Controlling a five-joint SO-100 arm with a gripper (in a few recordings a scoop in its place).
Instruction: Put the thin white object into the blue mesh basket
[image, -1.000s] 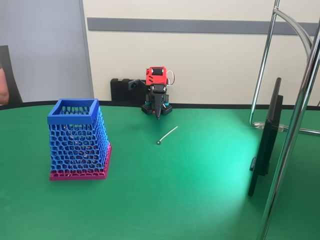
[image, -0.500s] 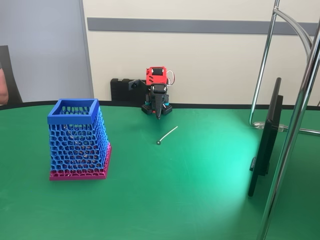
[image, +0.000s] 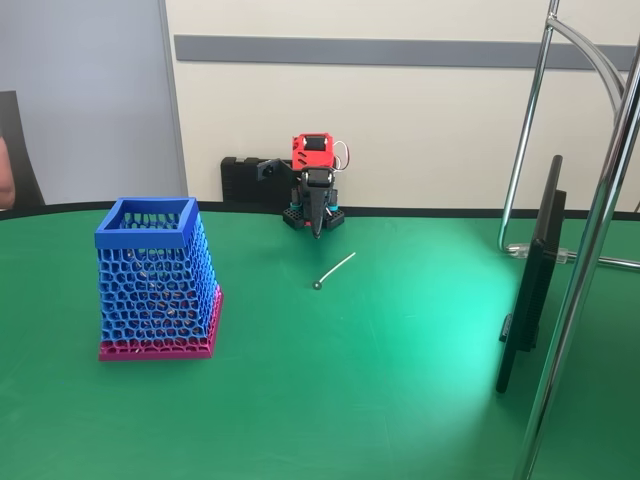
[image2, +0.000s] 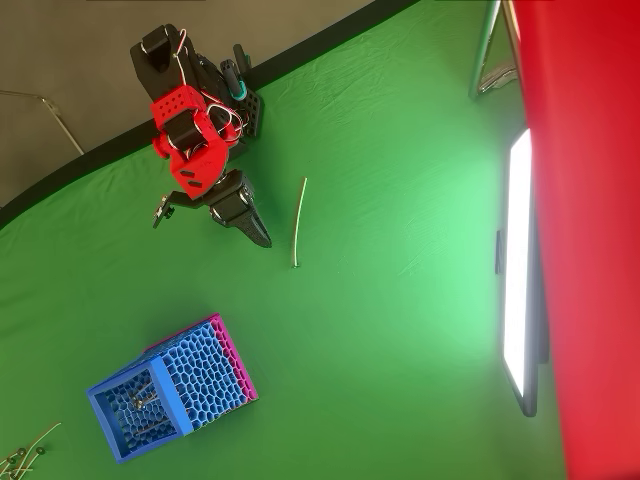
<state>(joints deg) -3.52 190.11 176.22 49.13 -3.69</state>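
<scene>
The thin white object (image: 335, 270) lies flat on the green table, its rounded tip toward the camera in the fixed view; the overhead view shows the thin white object (image2: 299, 222) just right of the arm. The blue mesh basket (image: 145, 238) stands upright on its pink base at the left, and in the overhead view the blue mesh basket (image2: 205, 370) sits low and left. My red and black gripper (image: 317, 230) hangs folded at the arm's base, pointing down, jaws together and holding nothing. In the overhead view the gripper (image2: 262, 240) tip ends a short way left of the stick.
A thin dark monitor (image: 530, 290) stands edge-on at the right beside chrome stand poles (image: 590, 250). A black box (image: 245, 180) sits behind the arm at the wall. A person's arm (image: 5, 175) shows at the left edge. Several thin sticks (image2: 20, 460) lie on the green table.
</scene>
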